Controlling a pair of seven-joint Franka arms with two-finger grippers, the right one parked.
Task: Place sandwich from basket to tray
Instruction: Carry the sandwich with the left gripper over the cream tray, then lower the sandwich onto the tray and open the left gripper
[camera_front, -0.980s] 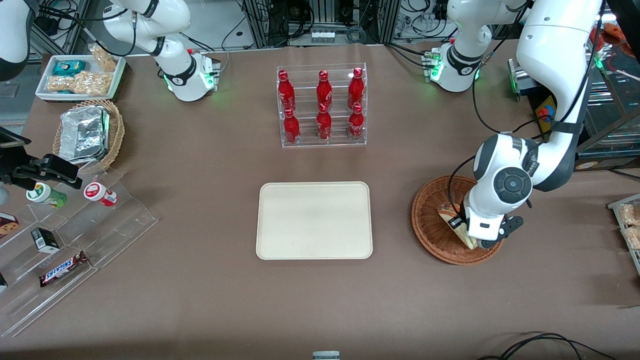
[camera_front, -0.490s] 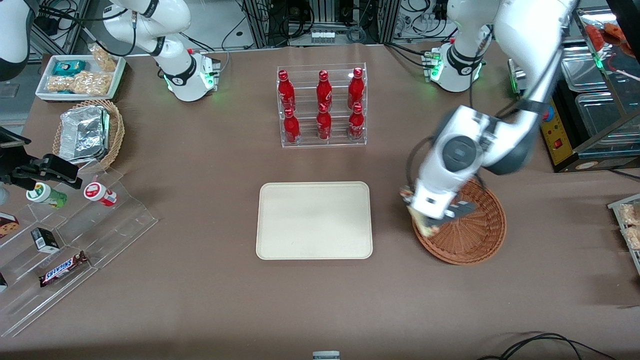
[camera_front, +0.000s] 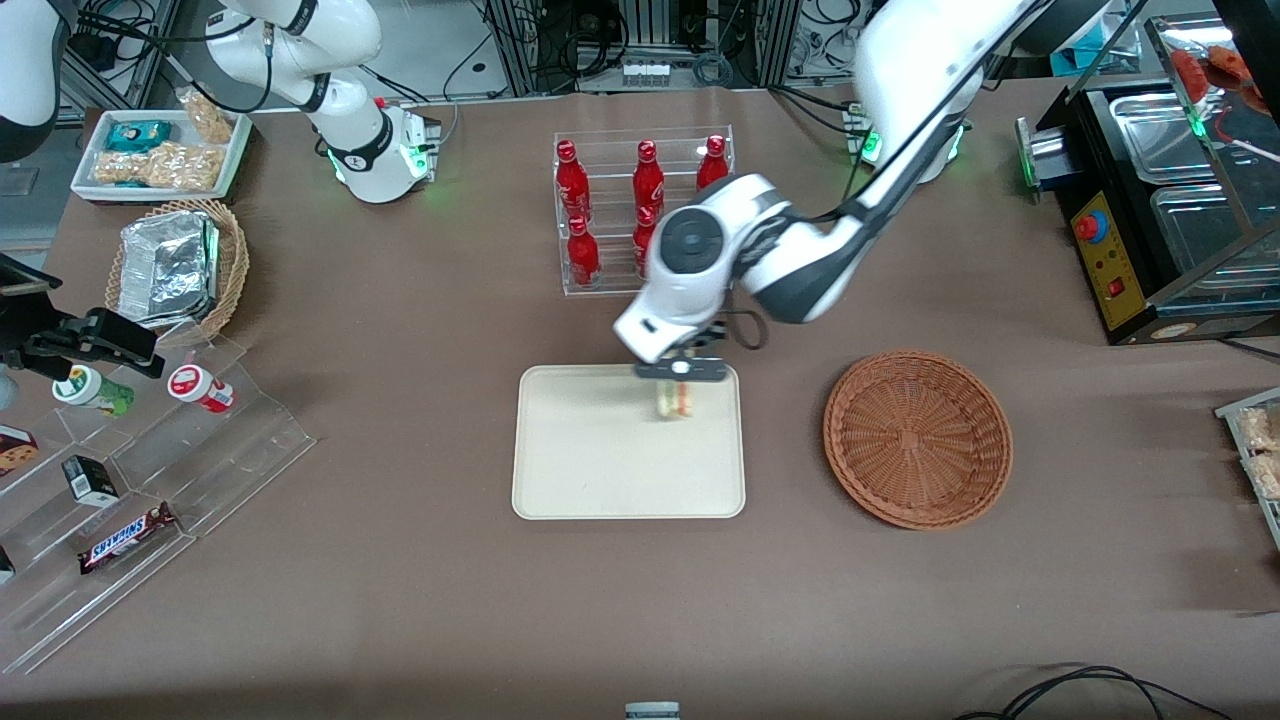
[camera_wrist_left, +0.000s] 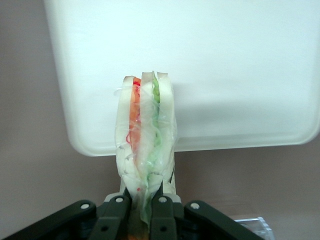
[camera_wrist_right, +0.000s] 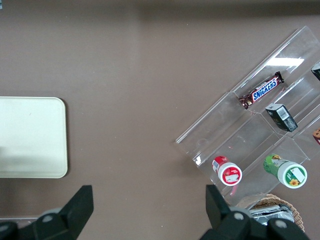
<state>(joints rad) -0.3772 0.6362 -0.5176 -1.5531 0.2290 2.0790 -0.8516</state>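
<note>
My left gripper (camera_front: 680, 378) is shut on the sandwich (camera_front: 676, 400), a wrapped wedge of pale bread with green and red-orange layers, and holds it above the cream tray (camera_front: 580, 470), over the tray's edge nearest the bottle rack. In the left wrist view the sandwich (camera_wrist_left: 145, 135) stands between the two black fingers (camera_wrist_left: 116, 212) with the tray (camera_wrist_left: 225, 60) below it. The reddish-brown woven basket (camera_front: 918, 437) sits beside the tray toward the working arm's end and holds nothing.
A clear rack of red bottles (camera_front: 645, 215) stands just past the tray, farther from the front camera, close to the arm. A clear stepped shelf with snacks (camera_front: 130, 480), a tan basket with foil containers (camera_front: 175, 265) and a white snack tray (camera_front: 160, 152) lie toward the parked arm's end.
My left gripper has lifted the sandwich out of the basket and carried it sideways to above the tray. The basket is now empty.
</note>
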